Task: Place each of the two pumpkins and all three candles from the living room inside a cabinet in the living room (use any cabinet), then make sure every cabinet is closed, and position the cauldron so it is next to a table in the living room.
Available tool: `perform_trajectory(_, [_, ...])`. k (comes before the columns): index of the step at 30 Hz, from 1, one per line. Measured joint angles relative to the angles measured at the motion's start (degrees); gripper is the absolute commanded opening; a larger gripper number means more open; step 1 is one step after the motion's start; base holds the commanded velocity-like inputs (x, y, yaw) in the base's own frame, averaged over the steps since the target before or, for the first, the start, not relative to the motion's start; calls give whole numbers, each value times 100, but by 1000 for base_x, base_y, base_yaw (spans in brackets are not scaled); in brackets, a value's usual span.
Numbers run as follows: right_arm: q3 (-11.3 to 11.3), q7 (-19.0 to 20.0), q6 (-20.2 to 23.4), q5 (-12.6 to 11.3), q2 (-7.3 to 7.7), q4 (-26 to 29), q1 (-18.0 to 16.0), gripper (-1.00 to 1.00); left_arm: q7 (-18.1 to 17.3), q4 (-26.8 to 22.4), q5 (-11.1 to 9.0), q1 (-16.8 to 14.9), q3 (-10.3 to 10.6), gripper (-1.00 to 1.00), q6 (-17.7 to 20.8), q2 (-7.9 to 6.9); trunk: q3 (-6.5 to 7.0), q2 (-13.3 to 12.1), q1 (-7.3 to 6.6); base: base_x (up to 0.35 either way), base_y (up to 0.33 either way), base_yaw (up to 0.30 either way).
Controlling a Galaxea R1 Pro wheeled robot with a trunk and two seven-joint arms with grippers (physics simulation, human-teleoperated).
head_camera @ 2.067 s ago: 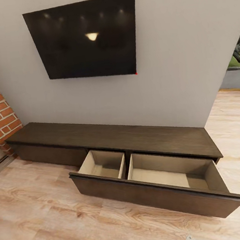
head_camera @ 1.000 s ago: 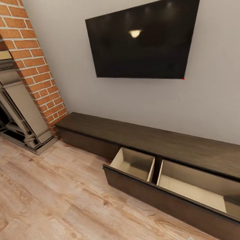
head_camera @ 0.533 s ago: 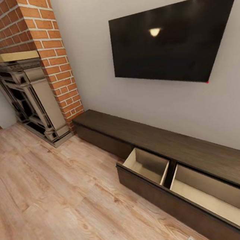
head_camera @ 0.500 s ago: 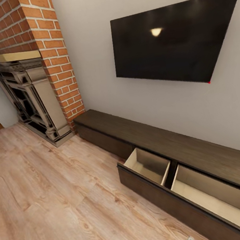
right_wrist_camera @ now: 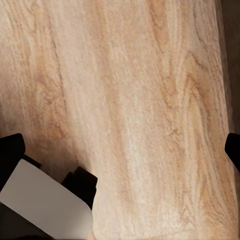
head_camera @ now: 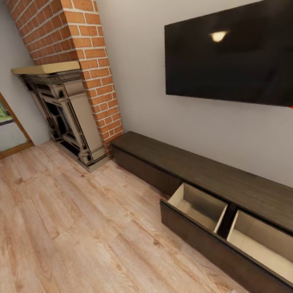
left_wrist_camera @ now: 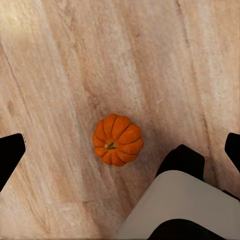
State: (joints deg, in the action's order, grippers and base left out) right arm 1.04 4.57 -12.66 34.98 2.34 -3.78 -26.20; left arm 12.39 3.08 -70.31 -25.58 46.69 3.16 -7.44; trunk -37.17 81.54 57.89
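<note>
Pumpkin [left_wrist_camera: 118, 139] sits upright on the wood floor [left_wrist_camera: 60, 65] below the left gripper [left_wrist_camera: 120, 147], whose fingers [left_wrist_camera: 10, 152] are spread wide and touch nothing. The right gripper [right_wrist_camera: 120, 150] is likewise spread apart over bare floor. Farther off, the cabinet [head_camera: 214, 179] runs along the wall, its drawer [head_camera: 197, 206] pulled out, pale inside. Beyond stand the brick fireplace [head_camera: 71, 114] and the wall-mounted television [head_camera: 236, 57].

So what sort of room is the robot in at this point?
Most likely a living room: a flat black screen hangs on the wall above a long low dark-brown wood cabinet with one drawer pulled open, beside a red-brick chimney with a dark ornate fireplace. The floor is light wood planks.
</note>
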Motion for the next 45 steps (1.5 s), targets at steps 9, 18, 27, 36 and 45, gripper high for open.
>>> perform_trajectory(9, [-4,0,0,0,2,0,1,100,0,0,0,0,-1,100,0,-3,162,-361,-198,0,0,288])
perform_trajectory(18, [-4,0,0,0,-1,0,1,100,-6,0,0,0,3,100,0,-1,323,-722,-395,0,0,288])
perform_trajectory(27, [-4,0,0,0,-2,0,1,100,-4,0,0,0,-1,100,0,-3,485,-1083,-593,0,0,288])
perform_trajectory(36, [-5,0,0,0,-2,0,1,100,-3,0,2,0,0,100,0,-3,646,-1444,-791,0,0,288])
perform_trajectory(45, [-5,0,0,0,-2,0,1,100,0,0,2,0,0,100,0,-3,808,-1805,-988,0,0,288])
